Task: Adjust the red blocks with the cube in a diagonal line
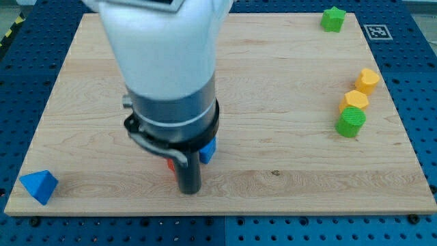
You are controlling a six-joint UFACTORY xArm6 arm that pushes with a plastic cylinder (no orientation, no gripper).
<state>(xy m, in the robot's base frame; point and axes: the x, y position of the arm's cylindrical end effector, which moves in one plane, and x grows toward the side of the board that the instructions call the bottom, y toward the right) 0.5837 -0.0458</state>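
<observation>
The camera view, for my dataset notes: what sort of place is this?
Probably a robotics lab bench. A wooden board lies on a blue perforated table, a printed marker sits at the board's corner, and an arm's rod has my tip among small blocks like the blue cube.

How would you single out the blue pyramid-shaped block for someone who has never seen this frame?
Start at the wooden board and go to its corner at the view's bottom left. The blue pyramid-shaped block sits there alone, far from my tip. It is the only fully visible blue piece; the green and yellow blocks are along the view's right edge.
</observation>
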